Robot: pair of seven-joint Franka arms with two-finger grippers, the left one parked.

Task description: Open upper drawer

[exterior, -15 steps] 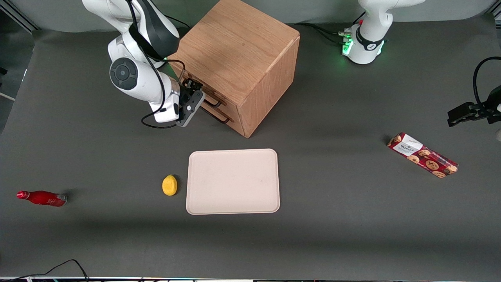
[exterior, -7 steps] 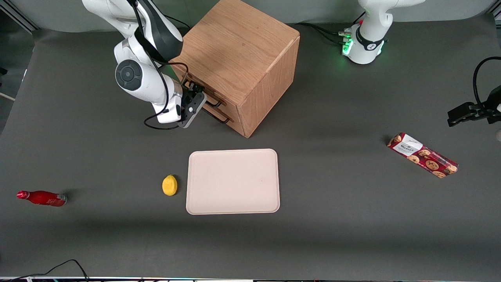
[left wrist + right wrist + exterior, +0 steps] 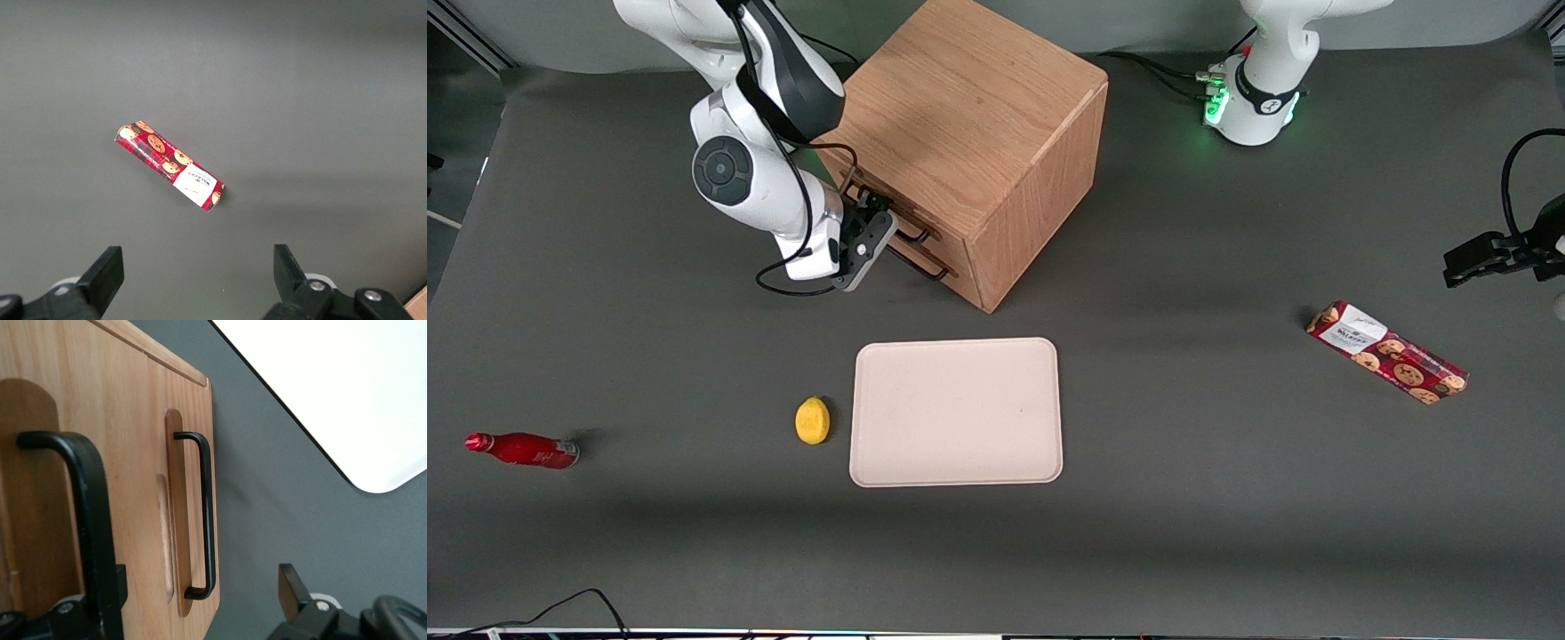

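**Red bottle** point(image 3: 520, 450): lying on its side on the grey table point(image 3: 1227, 498), toward the working arm's end. Not involved.

**Right gripper** point(image 3: 874, 213): in front of the cabinet's drawer face, at the level of the top handle. The fingers are spread wide and hold nothing. In the wrist view the near black bar crosses just at one finger, unclamped.

**Lemon** point(image 3: 812, 420): just beside the tray, nearer the front camera than the cabinet.

**Cream tray** point(image 3: 956, 412): flat, bare, apart from the cabinet.

**Wooden cabinet** point(image 3: 969, 133): a cube set at an angle on the table.

**Upper drawer** point(image 3: 33, 520): shut, flush with the cabinet face. Its bar handle point(image 3: 90, 520) is the one close to the gripper. The lower handle point(image 3: 207, 513) sits nearer the table.

**Step in hand, as judged:** seating the fingers around the top bar. The bar should be centred between the fingers before closing, gripped near mid-span. The pull should then run straight out along the drawer's travel, since the cabinet may slide or the drawer bind if the pull is skewed.

**Cookie box** point(image 3: 1387, 352): toward the parked arm's end, well apart.
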